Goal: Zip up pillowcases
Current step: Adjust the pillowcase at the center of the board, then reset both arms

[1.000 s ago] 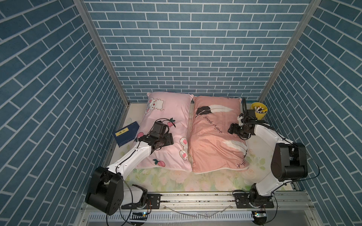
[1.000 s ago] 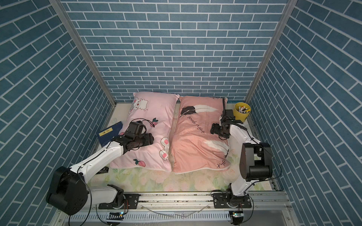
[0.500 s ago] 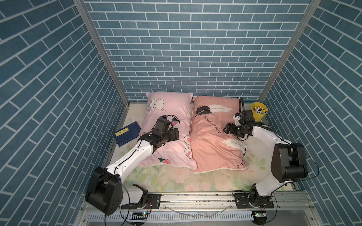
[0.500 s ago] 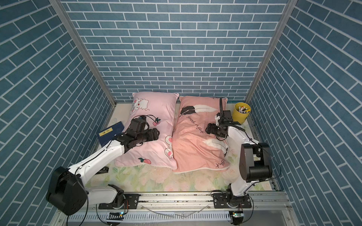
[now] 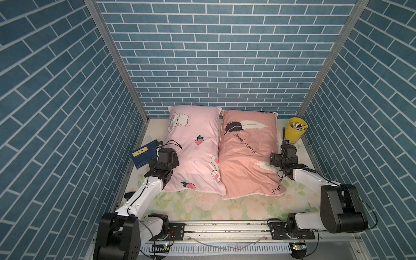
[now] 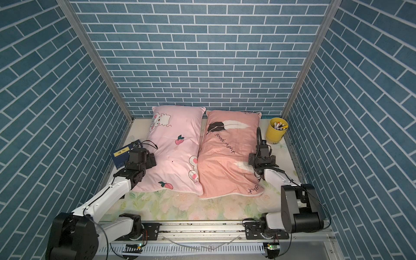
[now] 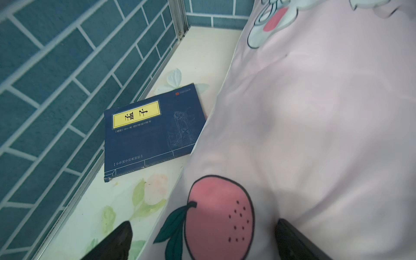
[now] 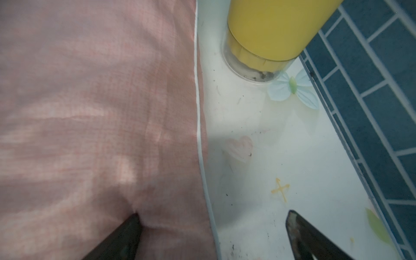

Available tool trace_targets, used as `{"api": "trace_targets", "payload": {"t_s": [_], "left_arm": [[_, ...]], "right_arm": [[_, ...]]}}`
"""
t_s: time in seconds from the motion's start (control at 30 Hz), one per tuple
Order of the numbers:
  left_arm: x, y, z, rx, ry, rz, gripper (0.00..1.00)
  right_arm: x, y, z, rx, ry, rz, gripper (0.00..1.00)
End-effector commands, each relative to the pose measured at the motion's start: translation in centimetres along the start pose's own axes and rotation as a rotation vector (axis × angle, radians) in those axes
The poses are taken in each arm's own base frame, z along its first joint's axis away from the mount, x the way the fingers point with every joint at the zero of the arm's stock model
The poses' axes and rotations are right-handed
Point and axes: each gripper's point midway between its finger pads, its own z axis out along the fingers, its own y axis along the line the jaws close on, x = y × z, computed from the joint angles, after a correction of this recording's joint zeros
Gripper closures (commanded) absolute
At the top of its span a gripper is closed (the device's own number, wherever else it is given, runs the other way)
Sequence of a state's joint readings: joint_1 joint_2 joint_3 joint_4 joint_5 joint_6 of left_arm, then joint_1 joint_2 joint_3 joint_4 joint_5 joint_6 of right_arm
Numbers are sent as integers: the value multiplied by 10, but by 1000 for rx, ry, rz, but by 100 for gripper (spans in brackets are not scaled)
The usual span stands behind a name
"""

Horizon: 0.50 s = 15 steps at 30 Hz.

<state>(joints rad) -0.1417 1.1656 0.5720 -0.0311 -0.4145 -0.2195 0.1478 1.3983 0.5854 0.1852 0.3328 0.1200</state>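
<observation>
I am taking the back wall point(image 5: 213, 56) as 12 o'clock. My left gripper point(image 5: 167, 157) is hanging over the 9 o'clock long edge of the light pink pillow point(image 5: 193, 153), about halfway along it. In the left wrist view its jaws are standing wide apart and are grasping nothing. One finger point(image 7: 117, 240) is hanging over the flowered table cover point(image 7: 108, 202) and the other over the pillow, with the pillow's edge and a peach print between them. The blue book point(image 5: 144, 156) is lying at 10 o'clock of this gripper, just beside the pillow.

My right gripper point(image 5: 283, 158) is sitting at the 3 o'clock long edge of the salmon pillow point(image 5: 247, 162). It is released too. One finger point(image 8: 128, 234) is touching the salmon cloth and making a small dimple, the other is over the table cover, and the white piped edge is running between them. The yellow cup point(image 5: 296, 131) is standing at 1 o'clock of this gripper, apart from the pillow.

Both pillows are lying flat, side by side, touching along their inner long edges. Each long axis is running from 6 to 12 o'clock. The bunny head and the feather are sitting at the 12 o'clock ends, close to the back wall.
</observation>
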Motion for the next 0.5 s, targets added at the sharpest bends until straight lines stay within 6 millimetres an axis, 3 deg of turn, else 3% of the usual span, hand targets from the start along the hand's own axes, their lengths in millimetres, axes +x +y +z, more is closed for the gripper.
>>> {"api": "trace_targets", "payload": {"t_s": [0.0,0.2,0.27,0.47], "left_arm": [[-26,-2,14,-7,-139,49,0],[-17,-10,36,32,-204,80,0],[-24,-12,38,50,-237,69,0],[-26,-23,51,111,-205,94,0]], "right_arm": [[-32,-15,3,104,-205,-35,1],[-38,-20,12,119,-286,-18,1],[-37,-21,14,103,-275,-4,1],[-29,-32,5,54,-349,88,1]]}}
